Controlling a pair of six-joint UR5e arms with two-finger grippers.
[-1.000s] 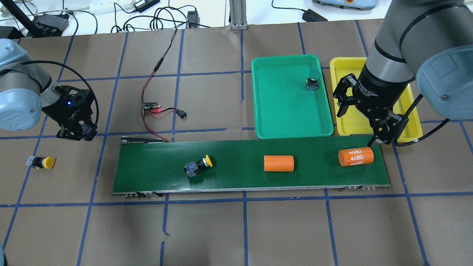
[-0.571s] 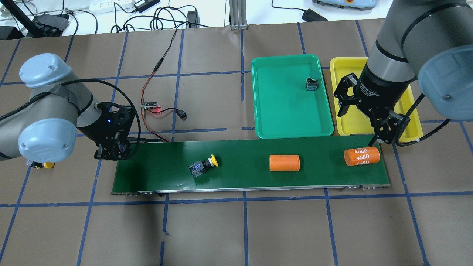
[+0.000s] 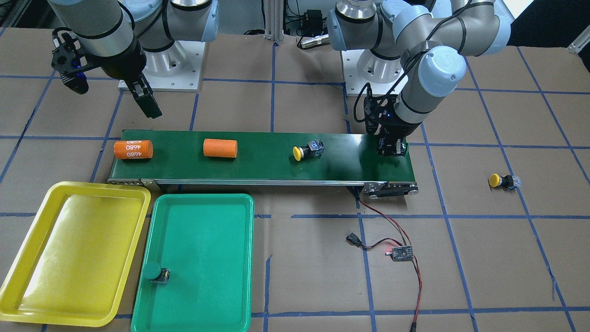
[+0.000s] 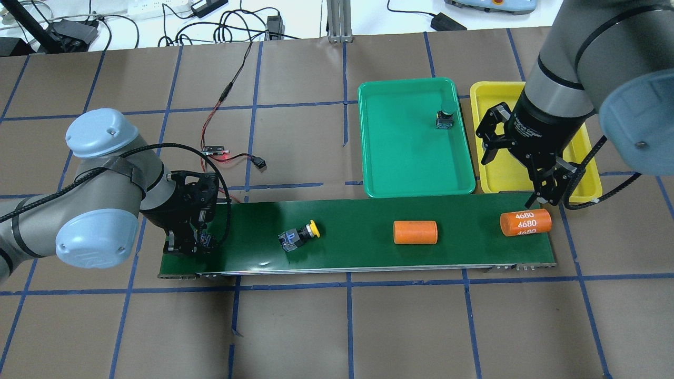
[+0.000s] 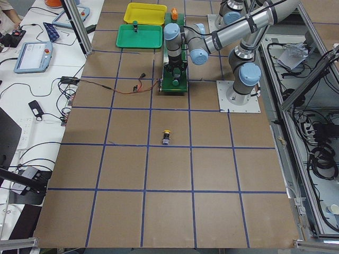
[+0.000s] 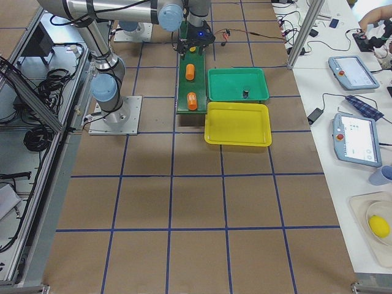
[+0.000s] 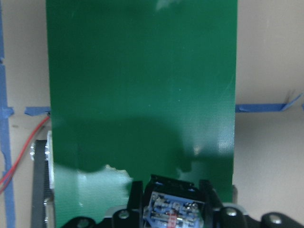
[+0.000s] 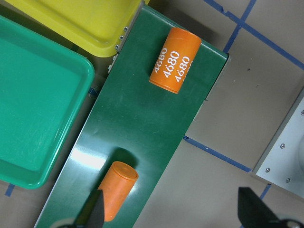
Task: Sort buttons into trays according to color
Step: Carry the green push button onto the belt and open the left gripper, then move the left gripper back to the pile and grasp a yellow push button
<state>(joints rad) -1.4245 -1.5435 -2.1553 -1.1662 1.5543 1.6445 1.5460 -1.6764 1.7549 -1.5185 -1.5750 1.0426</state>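
My left gripper [image 4: 192, 245] hangs low over the left end of the belt, shut on a button [image 7: 173, 209]. The wrist view shows the button's terminal block. Its cap looks green in the front-facing view [image 3: 402, 148]. A yellow button [image 4: 300, 237] lies on its side on the belt. A second yellow button [image 3: 502, 180] lies on the table beyond the belt's left end, hidden in the overhead view. A green button [image 4: 446, 118] stands in the green tray [image 4: 410, 173]. The yellow tray [image 3: 69, 249] holds nothing. My right gripper [image 4: 518, 173] is open and empty above the belt's right end.
Two orange cylinders lie on the dark-green conveyor belt [image 4: 358, 255], a plain one [image 4: 415, 232] and one marked 4680 [image 4: 525, 223] near the right end. A small circuit board [image 4: 213, 150] with red and black wires lies behind the belt's left end.
My left arm has swung right from the table's left side to the belt's left end. The yellow button and both cylinders have ridden rightward on the belt. The right gripper has barely moved.
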